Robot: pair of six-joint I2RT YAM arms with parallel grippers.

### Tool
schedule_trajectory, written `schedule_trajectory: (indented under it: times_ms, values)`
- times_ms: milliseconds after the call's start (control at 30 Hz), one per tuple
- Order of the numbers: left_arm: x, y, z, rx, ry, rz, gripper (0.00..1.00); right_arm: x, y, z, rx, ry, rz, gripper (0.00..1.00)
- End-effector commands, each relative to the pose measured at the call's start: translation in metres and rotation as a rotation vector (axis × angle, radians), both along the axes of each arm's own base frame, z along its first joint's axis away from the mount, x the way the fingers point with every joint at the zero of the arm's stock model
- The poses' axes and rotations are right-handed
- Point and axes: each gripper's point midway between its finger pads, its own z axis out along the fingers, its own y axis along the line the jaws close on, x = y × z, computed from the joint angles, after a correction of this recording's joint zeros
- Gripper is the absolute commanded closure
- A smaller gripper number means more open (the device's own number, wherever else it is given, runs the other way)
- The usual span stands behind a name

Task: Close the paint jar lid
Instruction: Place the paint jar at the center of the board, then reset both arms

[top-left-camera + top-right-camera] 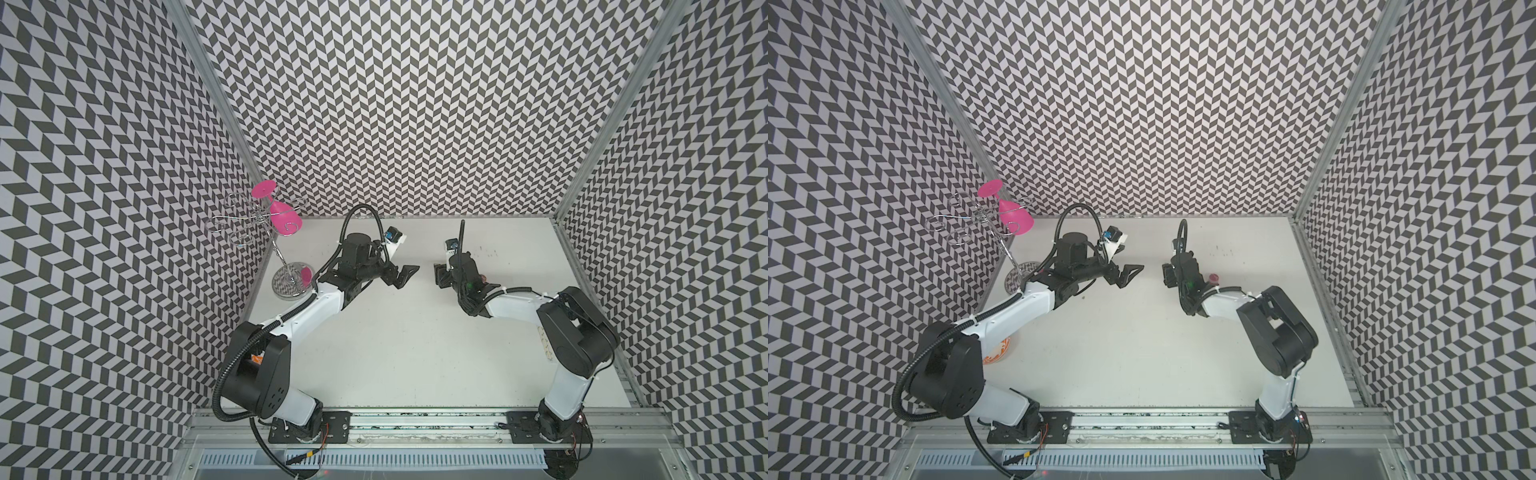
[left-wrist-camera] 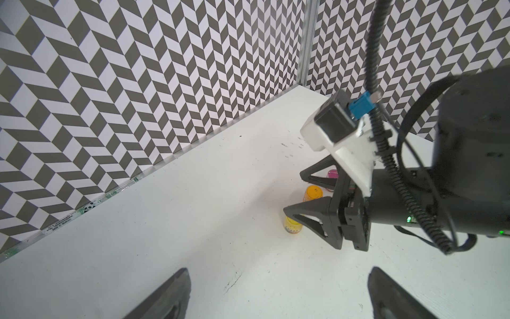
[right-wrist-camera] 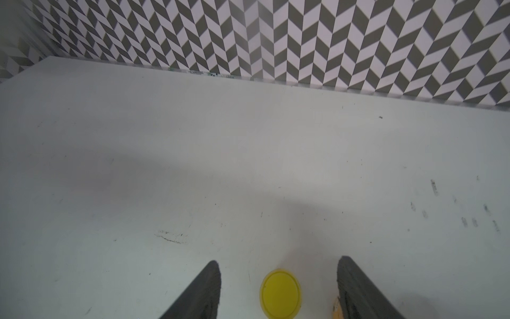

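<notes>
Yellow jar (image 3: pixel 280 294): I see it cut by the right wrist view's edge | orange jar (image 3: pixel 336 309): a sliver beside the right gripper (image 3: pixel 278 261) | pink jar (image 2: pixel 332 174): mostly behind that gripper | both top views: right arm (image 1: pixel 511 309) hides yellow jar

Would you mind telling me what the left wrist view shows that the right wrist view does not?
Only the left wrist view: the pink paint jar, the right gripper seen from outside, and the open left gripper. Only the right wrist view: the yellow paint jar seen from above, clear of the right gripper's parted fingers. Both: the yellow paint jar, white table and chevron wall.
</notes>
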Motion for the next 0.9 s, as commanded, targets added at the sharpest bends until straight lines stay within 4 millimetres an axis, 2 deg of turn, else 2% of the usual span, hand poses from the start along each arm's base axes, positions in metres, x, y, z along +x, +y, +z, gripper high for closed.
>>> schedule_trajectory:
  times_ms: [0,100,200,367,600,667,733,800,867]
  values:
    - [0.000,-0.001,0.021,-0.021,-0.044,-0.020,0.00,-0.009,-0.005,0.048,0.042,-0.091,-0.003,0.20]
    - [-0.003,0.003,0.031,-0.040,-0.070,-0.025,0.00,-0.031,-0.018,0.079,0.088,-0.143,0.005,0.08]
    - [-0.010,0.005,0.042,-0.059,-0.109,-0.036,0.00,-0.056,-0.034,0.104,0.111,-0.182,0.009,0.01]
    - [-0.026,0.015,0.069,-0.045,-0.216,-0.034,0.00,-0.099,-0.069,0.133,0.134,-0.212,-0.026,0.00]
    - [-0.068,0.053,0.117,-0.051,-0.420,0.115,0.00,-0.166,-0.135,0.180,0.194,-0.316,-0.137,0.01]
    - [-0.077,0.070,0.119,-0.095,-0.396,0.202,0.00,-0.180,-0.151,0.185,0.214,-0.334,-0.179,0.01]
    - [-0.080,0.088,0.112,-0.155,-0.351,0.309,0.00,-0.186,-0.161,0.182,0.226,-0.344,-0.214,0.01]
    - [-0.080,0.105,0.099,-0.245,-0.317,0.418,0.00,-0.185,-0.164,0.171,0.212,-0.361,-0.225,0.01]
    - [-0.078,0.113,0.083,-0.301,-0.316,0.471,0.00,-0.180,-0.161,0.163,0.207,-0.378,-0.229,0.01]
